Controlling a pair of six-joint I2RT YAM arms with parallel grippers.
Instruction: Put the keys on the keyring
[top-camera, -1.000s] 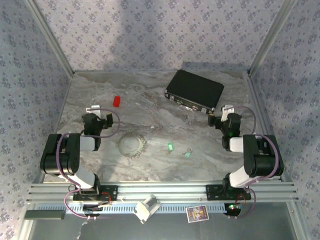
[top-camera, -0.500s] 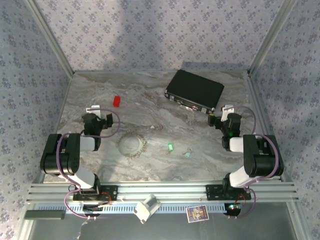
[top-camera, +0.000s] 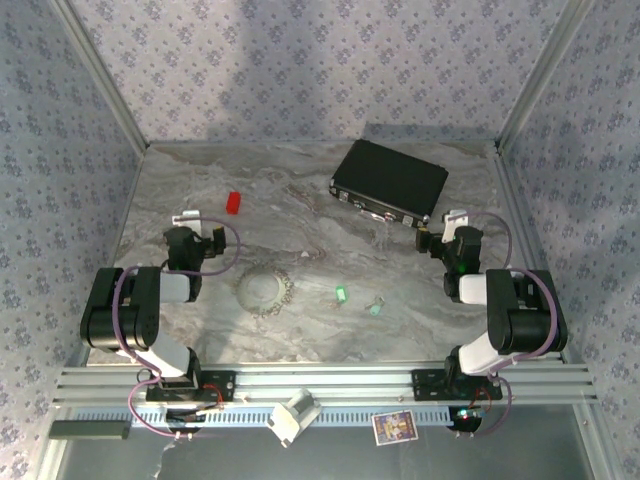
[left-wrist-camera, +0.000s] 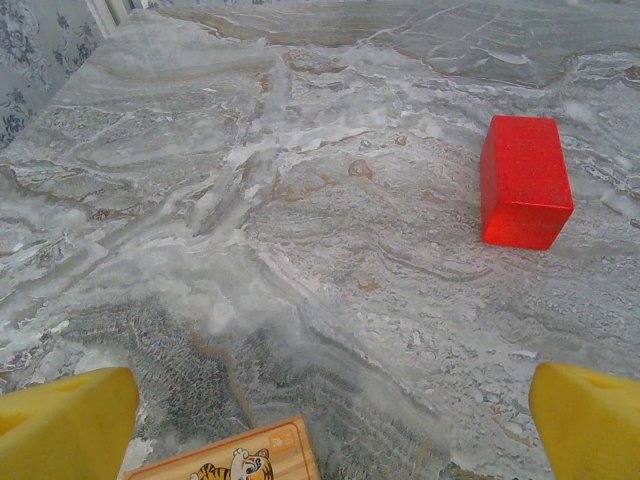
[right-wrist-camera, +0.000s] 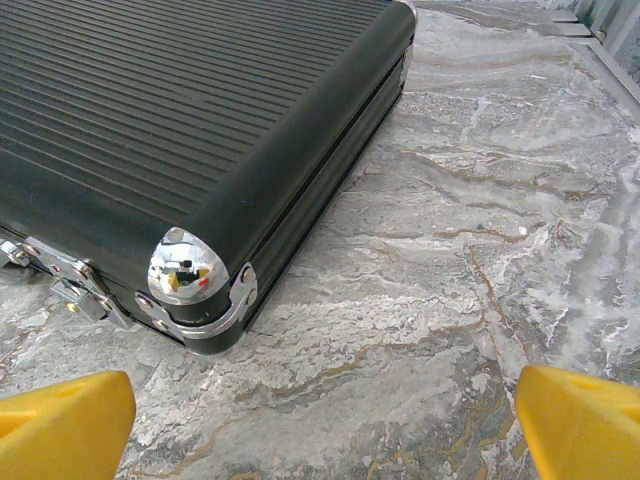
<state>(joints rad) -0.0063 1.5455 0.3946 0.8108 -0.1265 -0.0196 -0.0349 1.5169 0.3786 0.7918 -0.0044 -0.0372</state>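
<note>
Pincers both gape wide and empty; my left pincer (left-wrist-camera: 322, 425) hangs low facing the red block (left-wrist-camera: 524, 180), and the right pincer (right-wrist-camera: 325, 425) faces the black case (right-wrist-camera: 180, 110). The print on the card (top-camera: 399, 427) is too small to read.

Left arm (top-camera: 135, 312) and right arm (top-camera: 512, 318): black joint housings, white links, a purple cable (top-camera: 232, 250) looped along each. Green lamp (top-camera: 462, 267) lit on right forearm. Left gripper (left-wrist-camera: 320, 425), right gripper (right-wrist-camera: 320, 420): yellow fingertips (left-wrist-camera: 62, 420).
</note>
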